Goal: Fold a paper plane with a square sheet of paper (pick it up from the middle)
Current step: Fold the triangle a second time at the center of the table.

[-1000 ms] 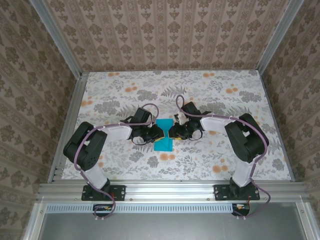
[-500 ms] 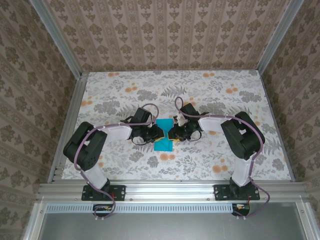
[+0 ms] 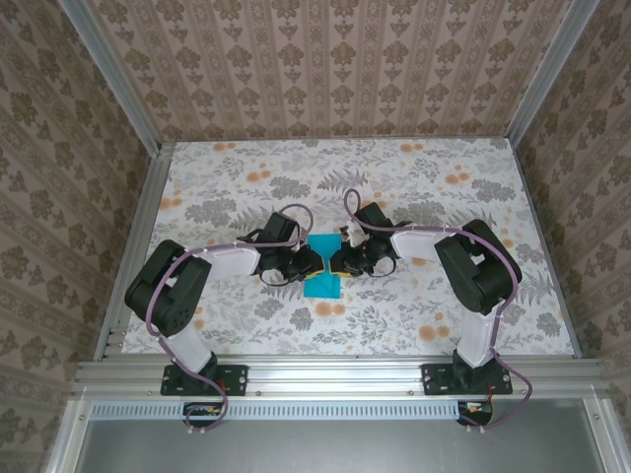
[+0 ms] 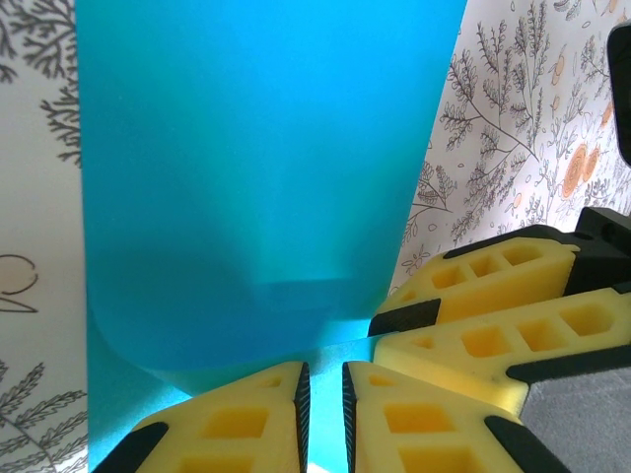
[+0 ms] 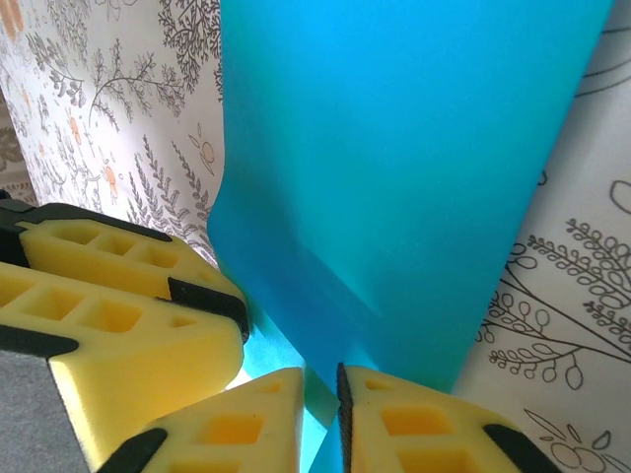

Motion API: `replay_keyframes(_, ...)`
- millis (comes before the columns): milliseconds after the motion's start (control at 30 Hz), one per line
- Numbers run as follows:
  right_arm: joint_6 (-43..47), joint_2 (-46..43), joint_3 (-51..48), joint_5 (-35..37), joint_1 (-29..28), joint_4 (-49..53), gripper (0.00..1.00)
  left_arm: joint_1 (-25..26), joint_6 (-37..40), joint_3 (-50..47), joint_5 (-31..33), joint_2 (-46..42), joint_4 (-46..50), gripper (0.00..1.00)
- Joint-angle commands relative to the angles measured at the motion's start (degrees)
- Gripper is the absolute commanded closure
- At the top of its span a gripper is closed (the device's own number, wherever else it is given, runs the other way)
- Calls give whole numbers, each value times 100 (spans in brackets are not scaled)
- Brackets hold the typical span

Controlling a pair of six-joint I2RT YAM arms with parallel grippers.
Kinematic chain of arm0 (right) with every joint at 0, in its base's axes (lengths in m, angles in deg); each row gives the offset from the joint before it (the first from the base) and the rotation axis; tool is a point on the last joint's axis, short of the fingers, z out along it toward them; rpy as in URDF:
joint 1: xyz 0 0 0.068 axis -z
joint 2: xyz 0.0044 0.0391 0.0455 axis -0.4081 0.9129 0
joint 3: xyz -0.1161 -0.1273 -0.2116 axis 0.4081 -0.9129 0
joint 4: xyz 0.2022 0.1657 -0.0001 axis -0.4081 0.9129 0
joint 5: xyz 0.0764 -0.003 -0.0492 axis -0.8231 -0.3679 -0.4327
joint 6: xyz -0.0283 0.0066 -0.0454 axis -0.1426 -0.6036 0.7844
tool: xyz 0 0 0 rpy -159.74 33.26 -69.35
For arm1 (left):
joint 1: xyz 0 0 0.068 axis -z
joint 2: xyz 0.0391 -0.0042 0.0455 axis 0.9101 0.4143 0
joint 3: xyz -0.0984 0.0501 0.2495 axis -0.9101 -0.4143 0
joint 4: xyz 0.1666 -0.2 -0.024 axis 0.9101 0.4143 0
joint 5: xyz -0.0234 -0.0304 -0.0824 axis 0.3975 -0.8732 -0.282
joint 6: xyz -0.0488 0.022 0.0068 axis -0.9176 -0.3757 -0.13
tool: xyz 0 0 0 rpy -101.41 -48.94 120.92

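Since a second ago the right arm's elbow has drawn slightly inward toward the table's centre, and the right gripper [image 5: 321, 419] has narrowed its jaws. The square sheet of paper [image 3: 322, 284] lies around the middle of the table [image 3: 444, 197], a little closer to the near edge than the far one. It is no longer flat: in both wrist views it bows up in a smooth curve just ahead of the fingertips. The right gripper's jaws are almost pressed together, with a thin strip of turquoise caught in the slit between them. The left gripper [image 4: 323, 409] comes in from the opposite side, its jaws also nearly together but with a small open gap between them. The two grippers face each other tip to tip over the paper, very close. The left wrist view shows the right gripper's yellow fingers [image 4: 493, 330] just beside the left's own. There is one sheet, two grippers and four yellow fingers, and the rest of the flowered table is bare.
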Motion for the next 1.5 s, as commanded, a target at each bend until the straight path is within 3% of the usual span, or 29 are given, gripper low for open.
replay_keyframes(0,-35,20,27,-121,-17,-124,86,20,126,3,-13,-20,100,81)
replay_keyframes(333,323,29,183,336,37,364,92,69,169,19,-230,-42,-130,72)
replay_keyframes(1467,550,135,403,867,97,601,91,178,311,300,-360,130,-33,71)
